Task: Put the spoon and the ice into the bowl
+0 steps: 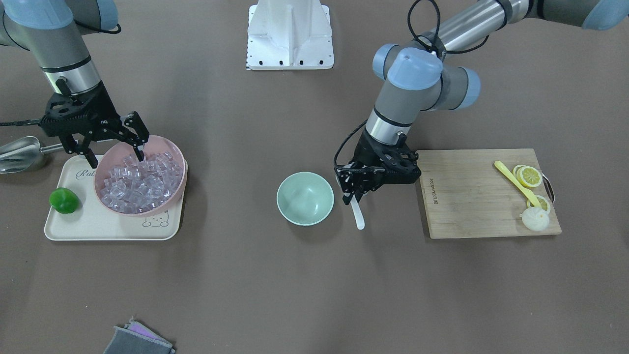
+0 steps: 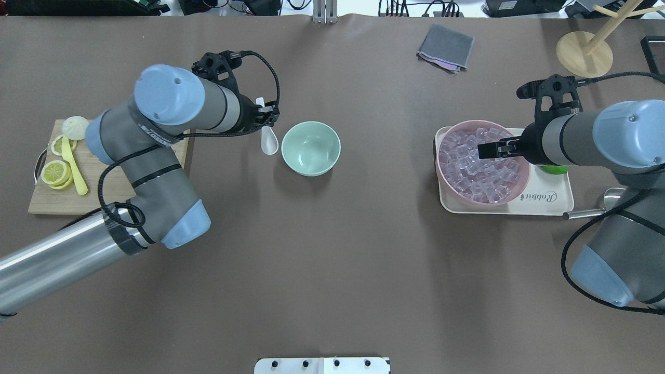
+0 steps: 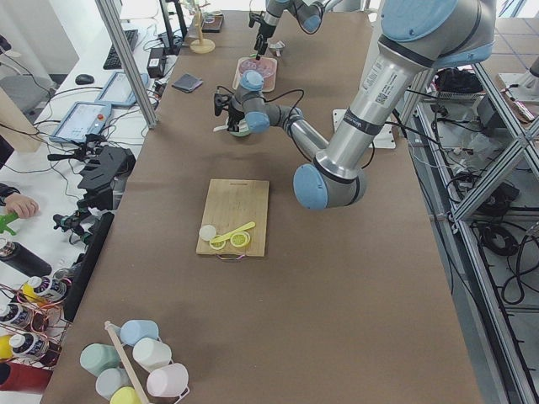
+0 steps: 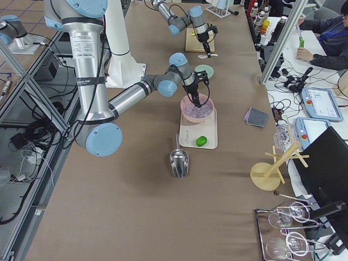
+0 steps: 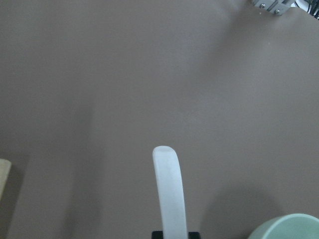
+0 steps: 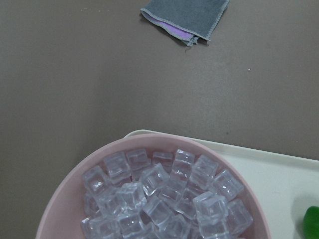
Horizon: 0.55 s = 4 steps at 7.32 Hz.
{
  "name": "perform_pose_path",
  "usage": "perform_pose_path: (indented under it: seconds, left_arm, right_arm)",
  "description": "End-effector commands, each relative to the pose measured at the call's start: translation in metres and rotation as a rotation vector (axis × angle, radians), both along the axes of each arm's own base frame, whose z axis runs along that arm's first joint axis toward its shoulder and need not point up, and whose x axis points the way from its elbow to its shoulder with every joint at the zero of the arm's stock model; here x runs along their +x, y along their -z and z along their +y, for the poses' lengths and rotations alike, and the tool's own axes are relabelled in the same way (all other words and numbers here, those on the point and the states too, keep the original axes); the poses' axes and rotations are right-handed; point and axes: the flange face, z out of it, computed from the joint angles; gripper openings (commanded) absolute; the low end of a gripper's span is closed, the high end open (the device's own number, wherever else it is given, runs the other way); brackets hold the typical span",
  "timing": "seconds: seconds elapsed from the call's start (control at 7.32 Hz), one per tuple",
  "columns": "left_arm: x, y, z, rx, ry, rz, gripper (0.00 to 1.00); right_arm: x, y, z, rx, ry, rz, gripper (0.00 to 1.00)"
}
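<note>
Closest to the left wrist lens we see the spoon (image 5: pixel 168 189): one short, thick, glossy white handle with a rounded end, rising from the bottom middle of the frame. The left gripper (image 1: pixel 355 196) has its fingers closed against both sides of it. The spoon is lifted off the table. In the front view its handle tip pokes out below the gripper, just right of the one mint-green bowl (image 1: pixel 295 196) at mid-frame, whose smooth inside is bare.

At left of that view, one pink bowl (image 1: pixel 182 169) is heaped with many small clear cubes of ice (image 6: pixel 164 199). The right gripper (image 1: pixel 116 155) has its fingers spread wide, both tips well above the bowl and tray.

The pink bowl sits on one cream tray (image 1: pixel 73 226) beside one lime (image 1: pixel 64 200). One metal scoop (image 1: pixel 17 153) lies at the far left edge.

At right, one wooden board (image 1: pixel 471 196) carries three lemon slices (image 1: pixel 530 176), one yellow utensil (image 1: pixel 513 179) and one white round lump (image 1: pixel 535 219). One folded grey cloth (image 1: pixel 137 339) lies at the bottom left.
</note>
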Motion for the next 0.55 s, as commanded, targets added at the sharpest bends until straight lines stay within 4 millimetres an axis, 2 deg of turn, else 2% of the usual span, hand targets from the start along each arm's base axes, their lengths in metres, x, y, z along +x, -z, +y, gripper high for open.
perform_pose_path:
  seconds: [0.0, 0.27, 0.41]
  left_arm:
    - [0.046, 0.020, 0.007, -0.013, 0.036, -0.006, 0.00]
    - [0.073, 0.015, 0.029, 0.011, 0.050, -0.035, 0.00]
    - [0.075, 0.015, 0.032, 0.019, 0.044, -0.037, 0.18]
  right_arm:
    - [-0.005, 0.008, -0.001, 0.009, 0.001, -0.012, 0.98]
    - [-0.010, 0.009, 0.003, 0.010, 0.010, -0.015, 0.98]
    - [-0.013, 0.010, 0.006, -0.003, 0.004, -0.026, 0.99]
